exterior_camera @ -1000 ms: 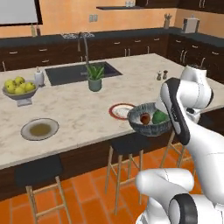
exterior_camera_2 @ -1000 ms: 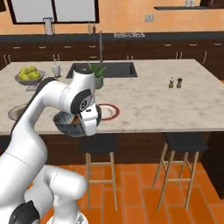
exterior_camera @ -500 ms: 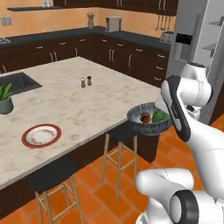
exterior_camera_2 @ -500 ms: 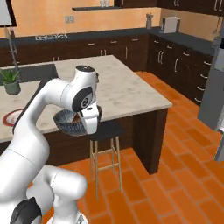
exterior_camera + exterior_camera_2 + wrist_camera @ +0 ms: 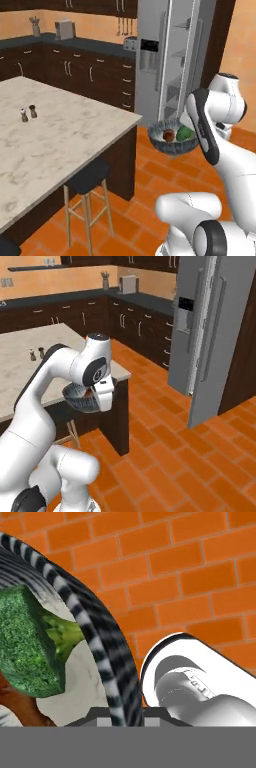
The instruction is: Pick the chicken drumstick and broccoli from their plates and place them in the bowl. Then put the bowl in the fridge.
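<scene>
The white arm is bent, holding the ribbed dark grey-blue bowl [image 5: 172,142] level above the orange floor. The gripper [image 5: 120,714] pinches its rim. Green broccoli [image 5: 184,133] and the reddish-brown drumstick [image 5: 169,135] lie inside.

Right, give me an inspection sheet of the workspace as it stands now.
Surface: marble island counter at left; orange brick floor under the carried load.
Job's things: bowl held in the air, off the counter, with the chicken drumstick and broccoli inside. Fridge ahead with its door open and shelves showing.
Clutter: two small shakers on the counter; a stool beside the island.
End effector: end effector closed on the bowl's rim, one fingertip inside and one outside.
Cables: nothing seen.
Surroundings: dark cabinets along an orange wall.
</scene>
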Controlling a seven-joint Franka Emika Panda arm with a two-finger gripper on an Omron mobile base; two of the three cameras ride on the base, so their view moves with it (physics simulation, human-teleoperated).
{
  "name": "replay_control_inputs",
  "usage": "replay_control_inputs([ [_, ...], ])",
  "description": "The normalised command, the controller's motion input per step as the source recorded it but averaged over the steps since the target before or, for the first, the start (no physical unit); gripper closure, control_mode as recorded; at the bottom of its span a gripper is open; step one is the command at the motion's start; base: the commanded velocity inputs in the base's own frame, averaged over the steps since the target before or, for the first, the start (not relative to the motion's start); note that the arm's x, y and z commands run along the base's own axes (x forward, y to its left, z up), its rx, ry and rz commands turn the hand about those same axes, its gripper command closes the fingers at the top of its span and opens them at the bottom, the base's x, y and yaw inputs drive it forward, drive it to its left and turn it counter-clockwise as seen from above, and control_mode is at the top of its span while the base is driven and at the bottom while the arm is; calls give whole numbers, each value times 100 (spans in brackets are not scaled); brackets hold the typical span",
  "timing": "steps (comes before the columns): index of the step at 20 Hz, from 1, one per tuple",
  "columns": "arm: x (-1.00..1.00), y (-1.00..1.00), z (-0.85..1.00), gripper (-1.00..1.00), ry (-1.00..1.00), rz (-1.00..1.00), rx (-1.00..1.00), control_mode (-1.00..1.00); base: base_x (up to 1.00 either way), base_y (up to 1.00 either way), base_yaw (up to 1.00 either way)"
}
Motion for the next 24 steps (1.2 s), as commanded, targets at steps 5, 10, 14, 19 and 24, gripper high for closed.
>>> replay_control_inputs([
  [5, 0, 0, 0, 100, 0, 0, 0, 100, 74, -100, -3],
  [10, 0, 0, 0, 100, 0, 0, 0, 100, 69, -93, 0],
  [14, 0, 0, 0, 100, 0, 0, 0, 100, 99, -57, 15],
  [19, 0, 0, 0, 100, 0, 0, 0, 100, 90, -17, 45],
  [24, 0, 0, 0, 100, 0, 0, 0, 100, 89, -22, 65],
])
